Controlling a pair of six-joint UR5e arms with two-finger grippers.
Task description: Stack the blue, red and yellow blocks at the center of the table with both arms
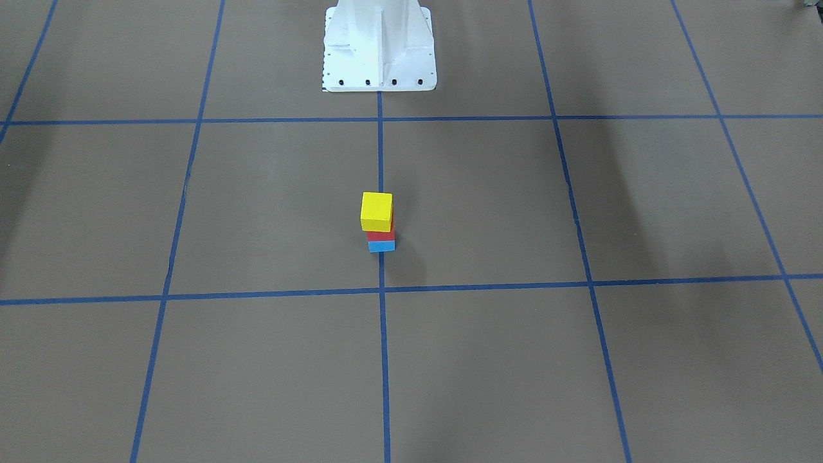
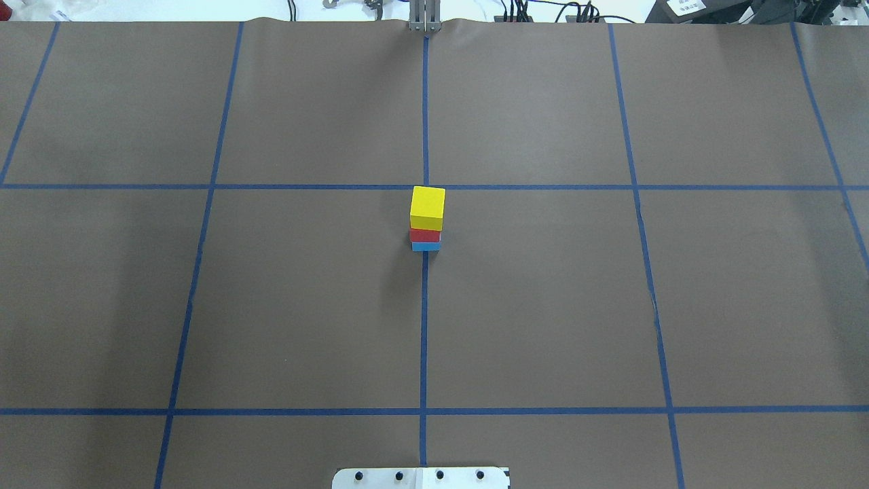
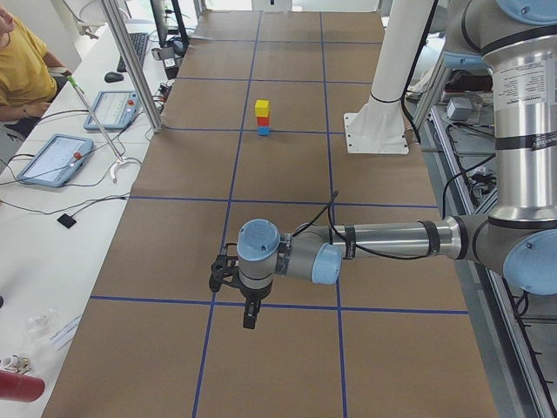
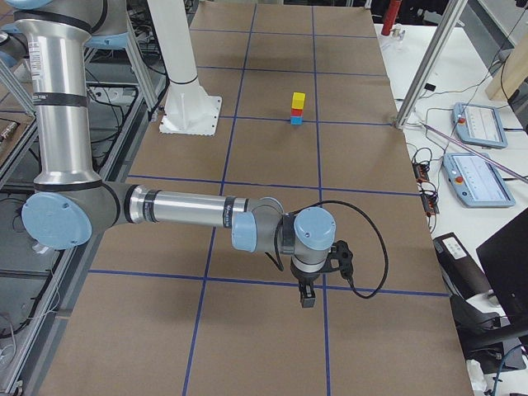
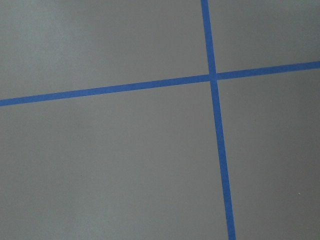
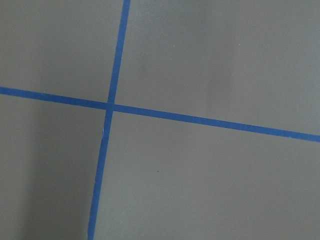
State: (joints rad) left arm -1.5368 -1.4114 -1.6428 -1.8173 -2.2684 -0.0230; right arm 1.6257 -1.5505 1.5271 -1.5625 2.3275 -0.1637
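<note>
A yellow block (image 2: 428, 207) sits on a red block (image 2: 425, 236), which sits on a blue block (image 2: 426, 246), a stack of three at the table's center on the middle blue line. The stack also shows in the front-facing view (image 1: 377, 212) and small in both side views (image 3: 262, 117) (image 4: 297, 108). My left gripper (image 3: 250, 318) shows only in the exterior left view, far from the stack; I cannot tell if it is open or shut. My right gripper (image 4: 307, 297) shows only in the exterior right view, likewise far off; I cannot tell its state. Both wrist views show only the mat.
The brown mat (image 2: 543, 305) carries a blue tape grid. The white robot base (image 1: 379, 48) stands at the table's edge. Tablets (image 3: 52, 157) and cables lie on the side bench, where a person in yellow (image 3: 22, 61) sits.
</note>
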